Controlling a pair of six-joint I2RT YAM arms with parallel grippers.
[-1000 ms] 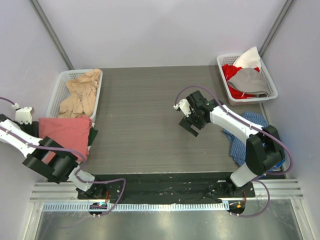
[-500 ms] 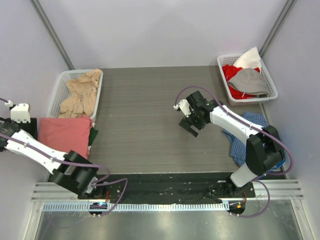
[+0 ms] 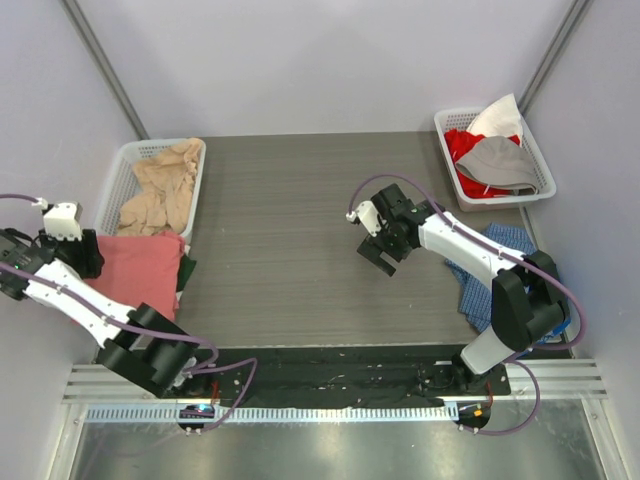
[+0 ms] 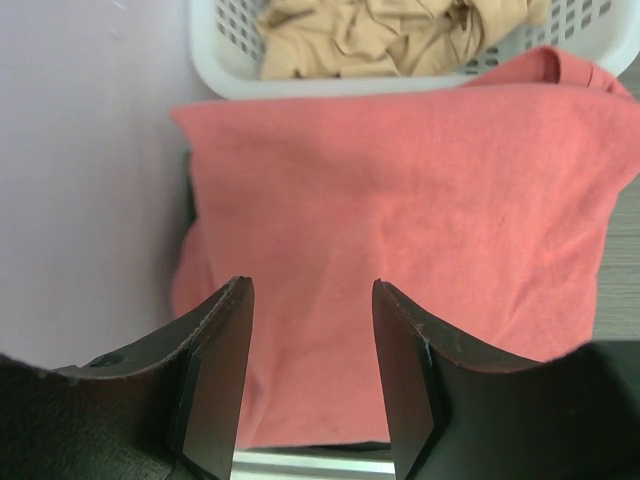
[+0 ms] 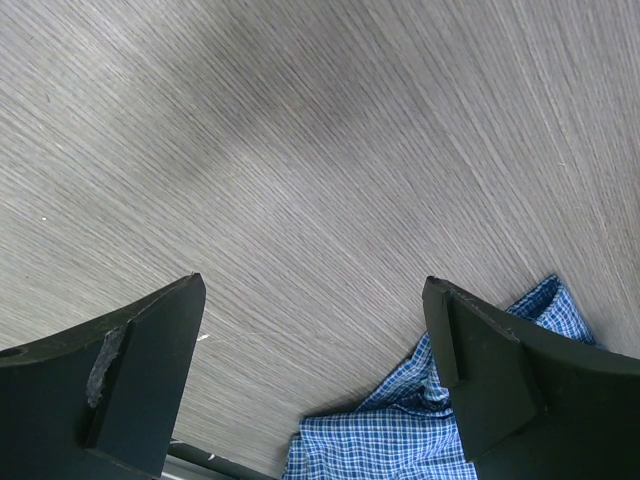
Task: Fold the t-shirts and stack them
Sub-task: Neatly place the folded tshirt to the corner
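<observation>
T-shirts status, largest item first. Bench [image 3: 290, 200]: dark wood-grain top, no chg. Left basket [image 3: 112, 190]: beige t-shirts [image 3: 160, 190] bunched inside, unfolded, no chg. Right basket [image 3: 447, 150], far right corner: red t-shirt [image 3: 463, 146] and grey t-shirt [image 3: 500, 162] heaped w/ a white cloth [image 3: 495, 118] on top, no chg. Blue checked cloth [image 3: 492, 262]: crumpled at bench right edge, beneath right arm. Salmon t-shirt [image 3: 135, 270]: folded flat to a rough rectangle at bench left edge, just on the near side of left basket, resting on a dark garment [image 3: 186, 272] that shows along its right side. Chg vs. one sec ago: left arm lay across shirt's near-left part and still does, its fingers slightly higher and further from left wall; shirt shows about as much as before. Left tool [image 3: 88, 258]: above shirt's left portion, fingers apart, nothing btwn them, no contact w/ cloth visible. Right tool [image 3: 385, 258]: over mid-bench, fingers spread wide, holding nothing, pos. barely shifted. Meaning (judgement): salmon t-shirt looks placed and released, so its fold-and-stack step appears complete. Next garment prob. comes from a basket.
</observation>
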